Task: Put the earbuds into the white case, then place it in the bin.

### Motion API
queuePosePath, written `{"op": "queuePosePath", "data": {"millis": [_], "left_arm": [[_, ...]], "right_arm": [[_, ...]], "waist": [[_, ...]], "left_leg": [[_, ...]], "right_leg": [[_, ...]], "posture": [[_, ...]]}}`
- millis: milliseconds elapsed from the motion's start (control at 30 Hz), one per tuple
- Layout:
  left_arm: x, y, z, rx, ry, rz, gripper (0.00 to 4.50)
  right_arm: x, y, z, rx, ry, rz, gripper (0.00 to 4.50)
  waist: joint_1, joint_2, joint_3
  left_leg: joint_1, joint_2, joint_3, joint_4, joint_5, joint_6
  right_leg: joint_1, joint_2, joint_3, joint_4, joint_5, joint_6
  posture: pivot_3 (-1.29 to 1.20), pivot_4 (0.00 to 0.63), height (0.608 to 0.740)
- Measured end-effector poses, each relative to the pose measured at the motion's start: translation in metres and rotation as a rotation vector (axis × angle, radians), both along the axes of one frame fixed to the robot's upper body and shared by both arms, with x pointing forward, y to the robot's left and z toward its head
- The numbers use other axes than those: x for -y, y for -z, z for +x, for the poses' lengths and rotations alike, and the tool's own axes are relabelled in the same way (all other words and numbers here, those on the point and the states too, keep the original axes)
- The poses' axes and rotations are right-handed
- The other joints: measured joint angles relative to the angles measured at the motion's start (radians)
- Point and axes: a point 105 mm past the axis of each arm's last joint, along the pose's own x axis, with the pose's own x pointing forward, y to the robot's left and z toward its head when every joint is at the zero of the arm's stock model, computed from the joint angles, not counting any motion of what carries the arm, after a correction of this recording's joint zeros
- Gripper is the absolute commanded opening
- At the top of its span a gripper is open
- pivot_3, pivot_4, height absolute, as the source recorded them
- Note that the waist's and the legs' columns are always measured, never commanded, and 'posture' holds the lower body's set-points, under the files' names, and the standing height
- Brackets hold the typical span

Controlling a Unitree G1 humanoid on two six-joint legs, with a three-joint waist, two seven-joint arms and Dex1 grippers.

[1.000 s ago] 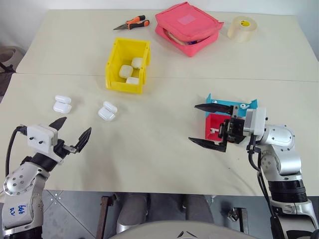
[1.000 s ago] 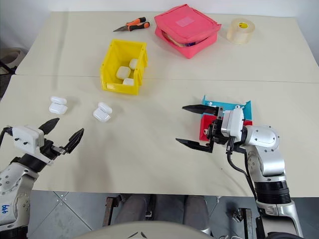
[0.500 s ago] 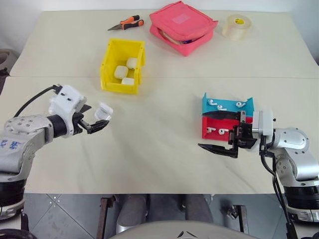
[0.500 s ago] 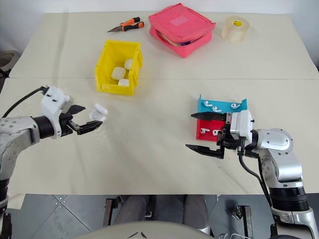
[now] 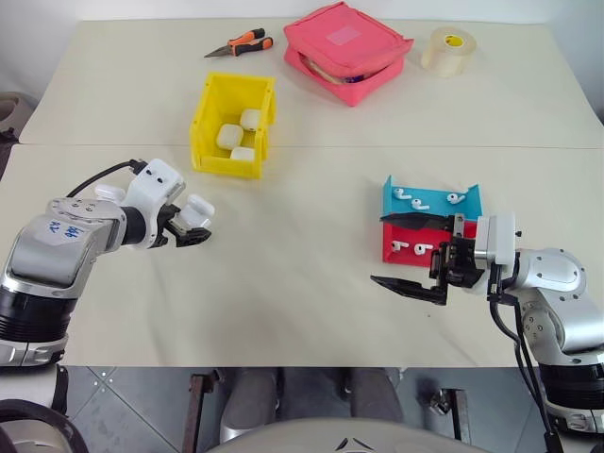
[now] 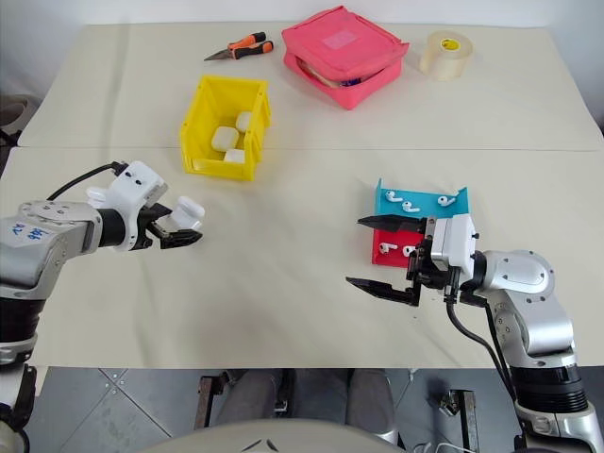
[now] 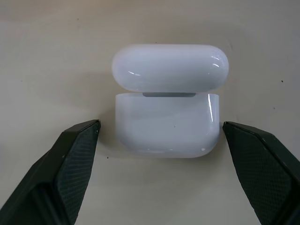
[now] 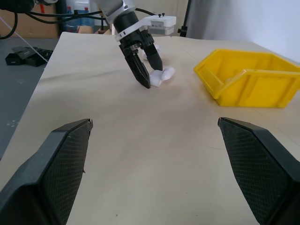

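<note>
The left end effector (image 7: 159,136) is spread apart astride the white case (image 7: 167,123), which rests lid-open on the counter (image 5: 302,274) left of centre. If closed off-centre, the glossy case may be squeezed out sideways or its lid knocked shut.

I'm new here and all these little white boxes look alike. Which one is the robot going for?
Start at the yellow bin, then look toward the robot's left. The case lies on the table between the open fingers of the left end effector, lid flipped up. Another case sits behind that arm.
</note>
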Motion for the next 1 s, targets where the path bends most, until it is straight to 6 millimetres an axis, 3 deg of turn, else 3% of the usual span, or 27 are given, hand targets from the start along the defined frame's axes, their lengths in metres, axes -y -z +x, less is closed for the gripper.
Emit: {"op": "queuePosePath", "data": {"millis": [200,467,567,767,1000], "left_arm": [[-0.001,0.002,0.002,0.007,-0.025,-0.038,2.79],[0.001,0.007,-0.006,0.085,0.029,-0.184,2.77],[0.017,0.009,-0.019,0.163,0.166,-0.318,2.77],[0.054,-0.017,-0.043,0.426,0.484,-0.49,2.77],[0.128,-0.034,-0.054,0.659,0.733,-0.75,2.77]], "right_arm": [[0.001,0.003,-0.001,-0.012,0.021,0.008,4.5],[0.002,0.007,-0.002,-0.027,0.035,0.007,4.5],[0.007,0.01,-0.004,-0.037,0.055,0.0,4.5],[0.037,0.005,-0.006,-0.028,0.151,-0.064,4.5],[0.09,-0.003,-0.02,-0.051,0.325,-0.174,4.5]], "waist": [[0.001,0.0,0.0],[0.001,0.0,0.0],[0.002,0.0,0.0],[0.018,0.0,0.0],[0.03,-0.001,0.0]], "left_leg": [[0.0,0.0,0.0,0.0,0.0,0.0],[0.0,0.0,0.0,0.0,0.0,0.0],[0.0,0.001,0.0,0.001,0.0,0.0],[0.0,0.0,0.001,0.001,0.0,0.0],[0.0,-0.001,0.003,0.002,0.0,0.001]], "right_leg": [[0.0,0.0,0.0,0.001,0.0,0.0],[0.0,-0.001,0.001,0.0,0.0,0.0],[0.0,-0.001,0.0,0.0,0.0,0.0],[0.001,-0.001,0.0,-0.001,0.0,0.0],[0.003,-0.001,-0.001,-0.001,0.0,0.001]], "posture": [[0.0,0.15,0.74],[0.0,0.15,0.74],[0.0,0.15,0.74],[0.0,0.15,0.74],[0.0,0.15,0.74]]}}
